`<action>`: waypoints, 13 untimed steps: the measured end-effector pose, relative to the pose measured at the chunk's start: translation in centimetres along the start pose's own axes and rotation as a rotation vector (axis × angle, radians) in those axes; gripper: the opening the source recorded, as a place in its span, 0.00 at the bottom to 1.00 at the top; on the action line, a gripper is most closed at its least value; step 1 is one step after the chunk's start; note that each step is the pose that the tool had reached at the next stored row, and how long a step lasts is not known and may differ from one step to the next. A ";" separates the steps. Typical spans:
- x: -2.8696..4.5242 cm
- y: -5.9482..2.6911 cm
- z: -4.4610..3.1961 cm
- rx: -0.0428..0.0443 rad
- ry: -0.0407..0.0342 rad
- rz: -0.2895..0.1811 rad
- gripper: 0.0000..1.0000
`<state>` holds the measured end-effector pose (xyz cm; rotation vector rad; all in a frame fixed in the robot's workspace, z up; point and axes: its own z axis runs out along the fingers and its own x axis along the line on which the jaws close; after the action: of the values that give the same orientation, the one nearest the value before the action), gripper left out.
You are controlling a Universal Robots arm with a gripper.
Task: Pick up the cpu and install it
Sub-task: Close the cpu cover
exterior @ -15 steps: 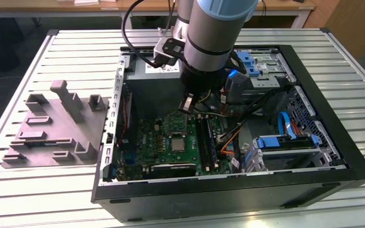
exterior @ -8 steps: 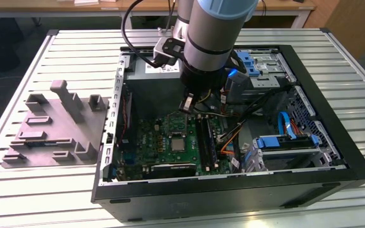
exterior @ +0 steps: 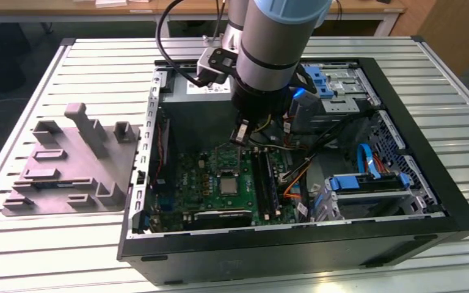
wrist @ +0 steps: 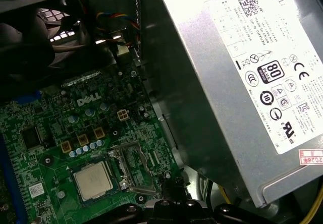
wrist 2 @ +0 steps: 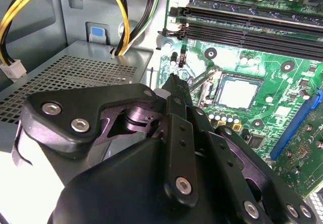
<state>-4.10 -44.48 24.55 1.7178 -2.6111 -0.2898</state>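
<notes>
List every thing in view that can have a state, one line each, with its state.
cpu: seated flat in its socket on the green motherboard, metal top up.
socket frame: swung open beside the cpu, not clamped over it.
computer case: lying on its side, side panel off.
gripper: above the motherboard beside the socket, holding nothing; fingers closed together.
grey fixture: on the table beside the case, a memory stick in its long slot.

arm [exterior: 271, 55]: reaching down | fingers [wrist 2: 174, 90]: closed together, holding nothing
</notes>
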 end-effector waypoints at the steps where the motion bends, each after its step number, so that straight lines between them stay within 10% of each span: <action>1: 0.00 0.00 0.00 -0.0001 0.0001 -0.001 0.11; 13: 0.00 0.02 -0.08 -0.0013 0.0018 -0.013 0.11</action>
<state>-4.11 -44.48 24.63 1.7340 -2.5991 -0.2899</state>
